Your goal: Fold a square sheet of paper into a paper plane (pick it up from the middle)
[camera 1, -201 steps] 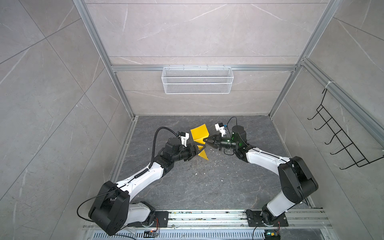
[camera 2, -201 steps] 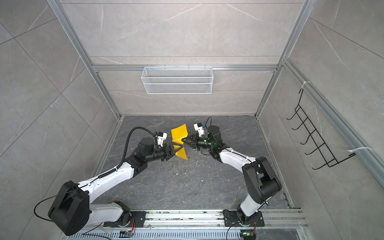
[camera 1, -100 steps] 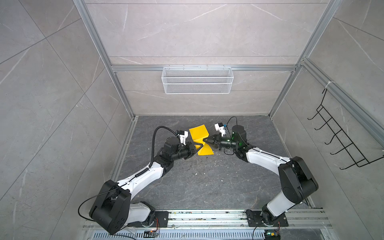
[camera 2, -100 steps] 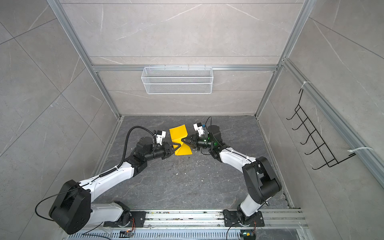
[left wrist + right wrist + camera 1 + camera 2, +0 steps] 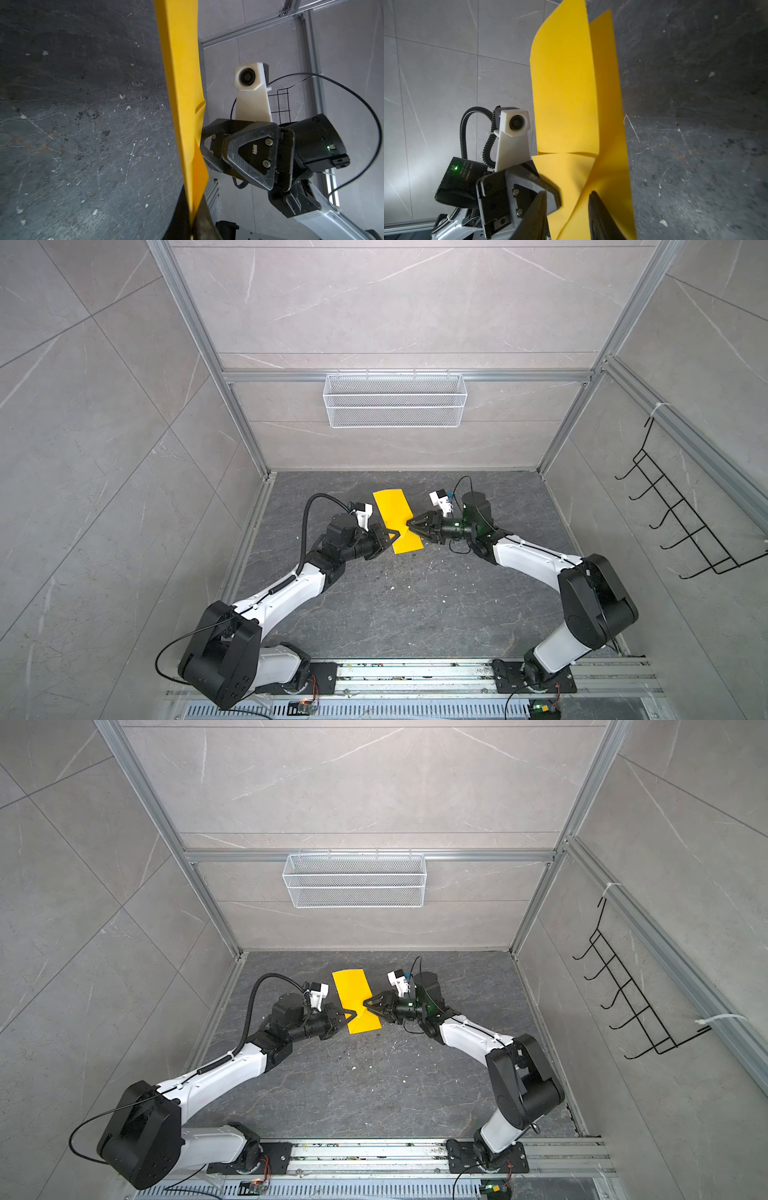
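The yellow sheet of paper (image 5: 392, 510) hangs over the dark counter (image 5: 374, 614), between the two arms and toward the back wall. In both top views it looks like a long narrow strip, so it seems to be doubled along its middle. The right wrist view shows two layers that stand a little apart at the far end. Whether its lower end touches the counter cannot be told.

The left claw (image 5: 395, 536) is closed flat on one long edge of the strip, near the middle. In the left wrist view the paper goes between its two fingers with no gap. The right claw (image 5: 568, 193) is at the opposite edge. Its fingers (image 5: 598, 207) stand apart, one on each side of the paper, with free space around it, so it does not seem to pinch anything.

The danger from here is that only one claw carries a thin, soft sheet. The strip can sag or turn around this single pinch point, and a small bite at the edge may let it slip out. The fold does not look sharply pressed, so the layers may spring open. If the right claw pulls back carelessly, a finger can catch the loose layer and drag or tear it. If it closes again at a wrong place, the layers may shift and the next crease will be crooked.
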Controlling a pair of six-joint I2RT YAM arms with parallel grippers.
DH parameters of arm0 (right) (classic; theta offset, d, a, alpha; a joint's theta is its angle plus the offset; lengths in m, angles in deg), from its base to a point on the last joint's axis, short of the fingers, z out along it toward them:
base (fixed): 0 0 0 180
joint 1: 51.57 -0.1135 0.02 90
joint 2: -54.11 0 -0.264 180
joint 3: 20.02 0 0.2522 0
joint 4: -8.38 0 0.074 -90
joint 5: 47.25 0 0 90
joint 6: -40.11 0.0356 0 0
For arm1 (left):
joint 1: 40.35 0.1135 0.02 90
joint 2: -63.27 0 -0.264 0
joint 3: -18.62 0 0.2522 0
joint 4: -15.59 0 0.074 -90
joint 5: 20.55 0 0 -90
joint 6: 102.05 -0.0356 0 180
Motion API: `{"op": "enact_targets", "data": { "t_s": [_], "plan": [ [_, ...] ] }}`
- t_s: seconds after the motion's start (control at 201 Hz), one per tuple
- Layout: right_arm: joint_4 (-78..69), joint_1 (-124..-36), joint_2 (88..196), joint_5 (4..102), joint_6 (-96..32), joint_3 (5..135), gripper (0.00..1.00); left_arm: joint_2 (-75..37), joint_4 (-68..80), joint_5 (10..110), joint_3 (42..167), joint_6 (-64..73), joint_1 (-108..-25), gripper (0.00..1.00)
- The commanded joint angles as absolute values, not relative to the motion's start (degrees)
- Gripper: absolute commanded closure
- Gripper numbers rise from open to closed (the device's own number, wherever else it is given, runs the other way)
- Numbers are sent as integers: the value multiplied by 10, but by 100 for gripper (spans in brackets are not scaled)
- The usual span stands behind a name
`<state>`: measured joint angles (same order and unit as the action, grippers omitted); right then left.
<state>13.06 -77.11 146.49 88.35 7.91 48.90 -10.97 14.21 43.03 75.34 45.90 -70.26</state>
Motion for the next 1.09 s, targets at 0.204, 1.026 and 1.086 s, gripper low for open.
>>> {"op": "enact_targets", "data": {
  "t_s": [0.204, 1.026, 1.086],
  "plan": [
    [-167, -739, 1381, 662, -124, 510, 36, -126, -423, 740, 971, 212, -698, 92],
    [-184, -739, 1319, 587, -142, 446, 29, -547, -615, 982, 1256, 281, -831, 86],
    [-193, -738, 1318, 574, -142, 446, 31, -552, -568, 908, 1247, 271, -832, 80]
  ]
}}
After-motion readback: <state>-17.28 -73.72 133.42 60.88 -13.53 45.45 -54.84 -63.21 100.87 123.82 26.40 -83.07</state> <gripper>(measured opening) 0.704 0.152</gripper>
